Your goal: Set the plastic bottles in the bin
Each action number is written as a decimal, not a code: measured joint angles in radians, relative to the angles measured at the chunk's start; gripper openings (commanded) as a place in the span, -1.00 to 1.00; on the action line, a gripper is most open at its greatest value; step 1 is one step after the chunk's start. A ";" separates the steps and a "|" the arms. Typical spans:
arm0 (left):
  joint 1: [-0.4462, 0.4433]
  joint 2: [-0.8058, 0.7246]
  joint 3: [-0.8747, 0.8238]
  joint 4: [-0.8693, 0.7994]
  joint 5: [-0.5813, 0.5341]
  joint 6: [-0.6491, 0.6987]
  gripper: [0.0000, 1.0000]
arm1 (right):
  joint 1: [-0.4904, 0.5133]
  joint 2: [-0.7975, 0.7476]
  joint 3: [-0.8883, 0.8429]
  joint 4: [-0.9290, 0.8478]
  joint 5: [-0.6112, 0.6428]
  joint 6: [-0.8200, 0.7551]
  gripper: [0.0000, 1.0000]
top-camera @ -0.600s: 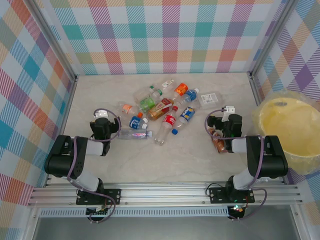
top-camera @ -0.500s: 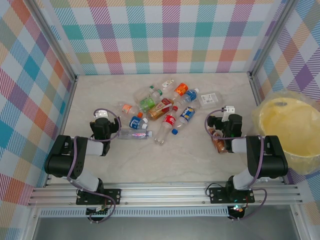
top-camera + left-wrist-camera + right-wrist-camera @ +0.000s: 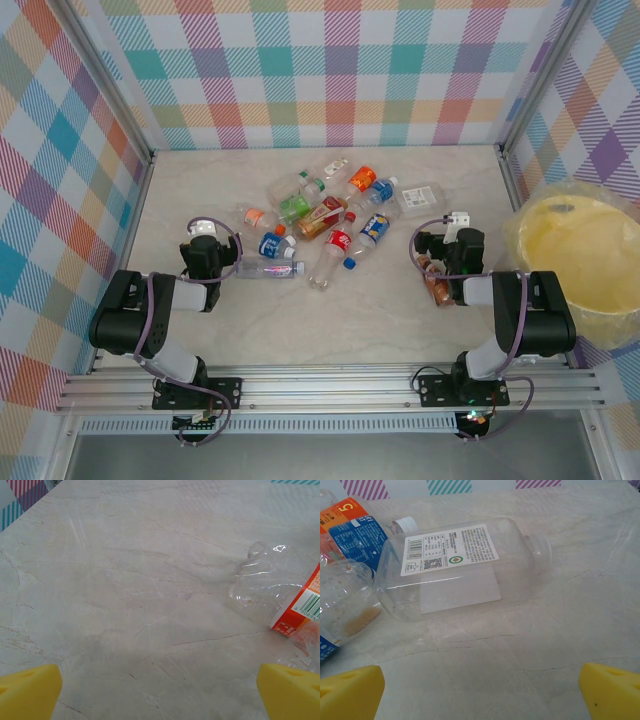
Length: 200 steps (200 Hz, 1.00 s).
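Clear plastic bottles point(image 3: 338, 240), red, blue, orange labels, jumbled, pale-yellow bin point(image 3: 585, 265), left gripper point(image 3: 160, 692) and right gripper point(image 3: 480, 692) gaping, empty.

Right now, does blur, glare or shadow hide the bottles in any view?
Top external: even light, sharp, bottles distinct. Left wrist: soft shadow over the near table, small glints on a clear bottle. Right wrist: crisp, white-labelled bottle shows mild reflection.
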 measured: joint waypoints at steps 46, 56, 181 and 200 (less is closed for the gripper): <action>0.000 0.000 0.000 0.000 0.000 0.000 1.00 | 0.000 0.000 0.000 0.000 0.000 0.000 0.99; 0.000 0.000 0.000 0.000 0.000 0.000 1.00 | 0.000 0.000 0.000 0.000 0.000 0.000 0.99; 0.000 -0.221 0.105 -0.291 -0.029 -0.025 1.00 | 0.019 -0.188 0.178 -0.367 -0.060 0.008 0.99; 0.000 -0.272 0.138 -0.389 -0.046 -0.082 1.00 | 0.046 -0.188 0.274 -0.528 -0.055 0.035 0.99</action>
